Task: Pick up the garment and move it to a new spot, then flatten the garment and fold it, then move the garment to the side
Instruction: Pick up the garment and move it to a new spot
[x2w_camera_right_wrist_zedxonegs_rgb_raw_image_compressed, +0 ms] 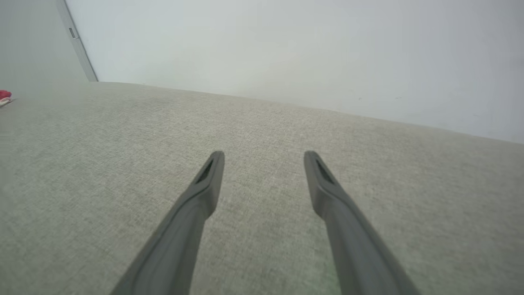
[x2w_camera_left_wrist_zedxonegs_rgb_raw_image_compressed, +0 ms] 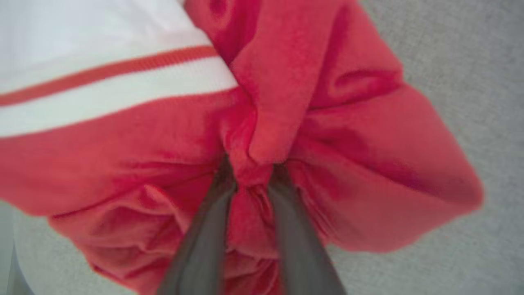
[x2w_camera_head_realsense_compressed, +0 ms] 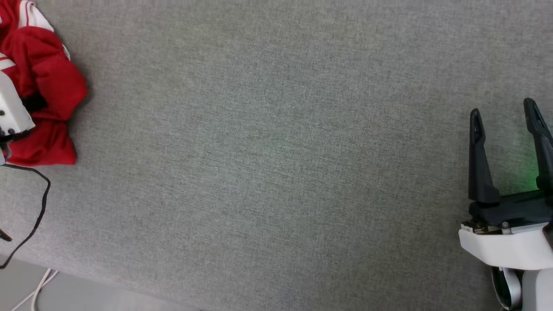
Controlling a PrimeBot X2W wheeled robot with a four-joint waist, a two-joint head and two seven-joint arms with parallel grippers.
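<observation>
Bunched at the head view's left edge on grey woven cloth surface (x2w_camera_head_realsense_compressed: 276, 151): crumpled red T-shirt with white striped sleeves (x2w_camera_head_realsense_compressed: 47, 73). In the blurred left wrist view, left gripper (x2w_camera_left_wrist_zedxonegs_rgb_raw_image_compressed: 253, 170) apparently pinched onto a red fold. Spread wide above bare cloth, holding nothing: right gripper (x2w_camera_head_realsense_compressed: 503, 108)

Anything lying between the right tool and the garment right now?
No. In the head view, bare grey cloth surface runs from the right tool across to the garment at far left; nothing lies on it.
</observation>
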